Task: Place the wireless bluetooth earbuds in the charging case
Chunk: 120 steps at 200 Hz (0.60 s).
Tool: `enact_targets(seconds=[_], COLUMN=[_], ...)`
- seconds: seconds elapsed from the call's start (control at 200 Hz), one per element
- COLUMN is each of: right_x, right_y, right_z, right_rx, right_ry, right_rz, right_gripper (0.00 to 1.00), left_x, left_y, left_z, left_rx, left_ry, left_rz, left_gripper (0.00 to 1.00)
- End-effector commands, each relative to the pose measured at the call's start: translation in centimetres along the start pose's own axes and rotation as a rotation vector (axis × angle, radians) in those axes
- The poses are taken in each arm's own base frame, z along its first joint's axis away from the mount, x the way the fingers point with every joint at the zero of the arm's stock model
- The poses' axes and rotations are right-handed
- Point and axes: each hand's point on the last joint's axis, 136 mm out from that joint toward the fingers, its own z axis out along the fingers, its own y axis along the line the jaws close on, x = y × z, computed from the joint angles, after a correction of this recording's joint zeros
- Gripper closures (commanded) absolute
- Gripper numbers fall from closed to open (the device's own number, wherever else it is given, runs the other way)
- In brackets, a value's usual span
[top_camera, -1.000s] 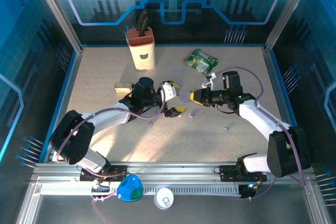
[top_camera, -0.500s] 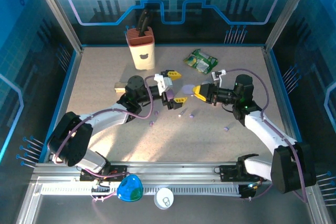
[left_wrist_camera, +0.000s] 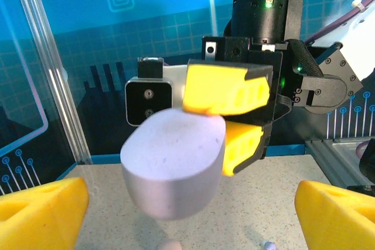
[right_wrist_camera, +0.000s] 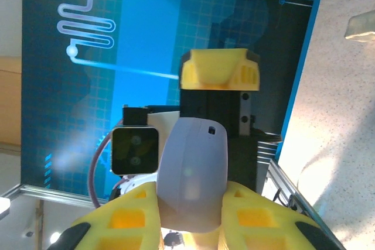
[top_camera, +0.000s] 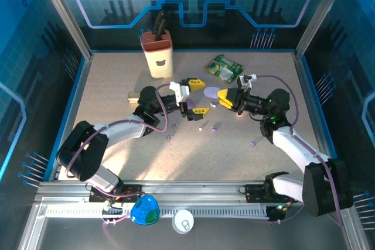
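Right fingers [right_wrist_camera: 129, 219] are clamped on the charging case [right_wrist_camera: 193, 174], which looks shut and is held up off the table [top_camera: 117, 86]. Left fingers [left_wrist_camera: 40, 210] are spread wide, one on each side of the case, not touching it. So the right gripper [top_camera: 222, 96] has the case, and the left gripper [top_camera: 198, 96] is empty and facing it.

We read this as case prep, either a hand-over or opening the lid; nothing is inserted yet. Next, the left needs to close squarely on the case body without knocking it out of the right's grip.

Count: two cases. The wireless bluetooth earbuds [top_camera: 214, 127] lie loose on the table, base-side of the case. We make out six, maybe seven; they're tiny from above.
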Motion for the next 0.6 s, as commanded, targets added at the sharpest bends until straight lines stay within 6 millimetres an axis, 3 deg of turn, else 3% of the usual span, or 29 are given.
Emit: enact_targets(seconds=[0.0,0.29,0.595], right_x=[0.2,0.7,0.9], right_y=[1.8,2.3,2.2], right_z=[-0.4,-0.1,0.5], right_rx=[-0.049,-0.049,-0.038], right_ry=[-0.014,-0.002,0.011], right_rz=[-0.037,-0.042,-0.047], right_gripper=[0.87,0.87,0.87], left_x=[-1.1,-0.7,-1.4], left_y=[-0.1,0.0,0.1], left_z=[0.1,1.0,1.6], left_rx=[0.037,0.093,0.124], left_ry=[-0.049,-0.044,-0.072], left_rz=[0.019,-0.053,-0.062], left_gripper=[0.12,0.27,0.36])
